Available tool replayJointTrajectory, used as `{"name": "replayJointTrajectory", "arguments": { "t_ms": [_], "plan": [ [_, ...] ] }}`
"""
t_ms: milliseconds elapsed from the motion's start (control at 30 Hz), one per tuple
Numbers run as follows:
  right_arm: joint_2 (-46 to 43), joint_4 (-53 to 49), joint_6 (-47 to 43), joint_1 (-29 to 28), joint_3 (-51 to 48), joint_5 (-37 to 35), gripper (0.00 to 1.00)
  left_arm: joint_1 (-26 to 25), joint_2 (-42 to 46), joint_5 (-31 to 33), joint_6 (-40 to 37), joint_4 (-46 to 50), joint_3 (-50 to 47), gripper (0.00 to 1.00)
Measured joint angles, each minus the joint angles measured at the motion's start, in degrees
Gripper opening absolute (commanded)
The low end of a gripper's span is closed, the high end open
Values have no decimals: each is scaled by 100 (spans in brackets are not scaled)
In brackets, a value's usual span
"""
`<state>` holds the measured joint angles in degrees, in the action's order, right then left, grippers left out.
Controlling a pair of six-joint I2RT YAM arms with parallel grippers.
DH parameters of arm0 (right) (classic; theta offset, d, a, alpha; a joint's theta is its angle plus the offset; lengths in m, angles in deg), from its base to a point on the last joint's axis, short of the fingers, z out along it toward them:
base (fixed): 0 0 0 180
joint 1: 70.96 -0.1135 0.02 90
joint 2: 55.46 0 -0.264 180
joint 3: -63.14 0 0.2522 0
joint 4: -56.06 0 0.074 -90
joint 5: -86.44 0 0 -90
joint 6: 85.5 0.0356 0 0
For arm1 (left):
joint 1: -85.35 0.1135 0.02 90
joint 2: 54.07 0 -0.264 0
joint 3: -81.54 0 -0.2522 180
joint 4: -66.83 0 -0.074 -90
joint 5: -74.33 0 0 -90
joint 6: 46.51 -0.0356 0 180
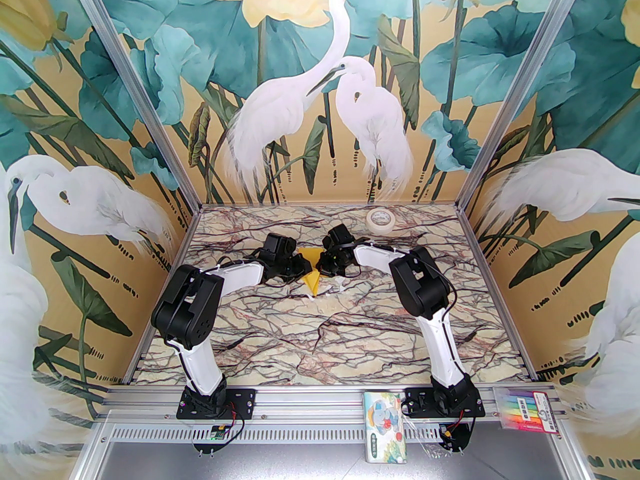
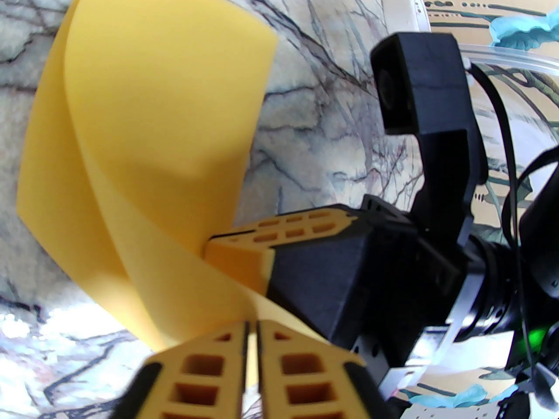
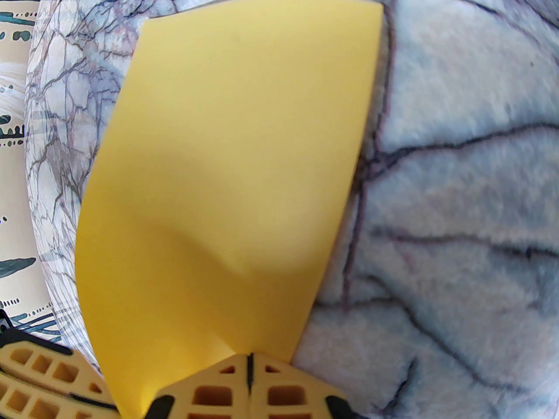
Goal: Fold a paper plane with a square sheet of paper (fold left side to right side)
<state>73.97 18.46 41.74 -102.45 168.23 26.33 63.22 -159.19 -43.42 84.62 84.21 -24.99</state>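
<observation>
Left gripper point(image 2: 252, 343) fingers are sitting together, pinching one end of the square sheet of paper point(image 3: 236, 146); a thin yellow strip is showing in the slit between the pads in the left wrist view. Right gripper point(image 3: 250, 376) is doing the same, with its jaws closed and clamping the sheet at its near corner in the right wrist view. Both grips are landing just beside each other on the same end of the sheet. In the left wrist view, the right gripper's tan lattice finger is sitting just above the left one's tips, pressing on the paper. The sheet is curling up from the pinch and bowing over in a loop, with a soft dent showing near the right grip. Its far edge is reaching toward the marble-pattern table point(image 1: 350, 328); can't tell if it's touching. From the top, both arms are reaching toward table centre, wrists facing each other, with the yellow paper sitting between them. Cream tape roll point(image 1: 380, 219) is lying flat near the back edge, well apart from the paper. Printed packet point(image 1: 386, 425) and marker pack point(image 1: 530, 410) are resting on the front rail by the right arm's base.
</observation>
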Motion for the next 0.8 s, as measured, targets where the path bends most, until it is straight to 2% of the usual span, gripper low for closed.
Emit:
{"name": "replayJointTrajectory", "arguments": {
  "t_ms": [133,400,533,800],
  "plan": [
    [-94,52,0,37,-144,-4,3,0,-4,22,4,-4,0,6],
    [-697,365,90,236,-833,59,17,0,-76,59,9,-2,0,6],
    [-992,789,267,310,-1169,214,19,0,-83,61,31,-7,0,6],
    [-1220,2103,1172,328,-2094,581,21,0,-188,63,50,-2,0,6]
  ]
}}
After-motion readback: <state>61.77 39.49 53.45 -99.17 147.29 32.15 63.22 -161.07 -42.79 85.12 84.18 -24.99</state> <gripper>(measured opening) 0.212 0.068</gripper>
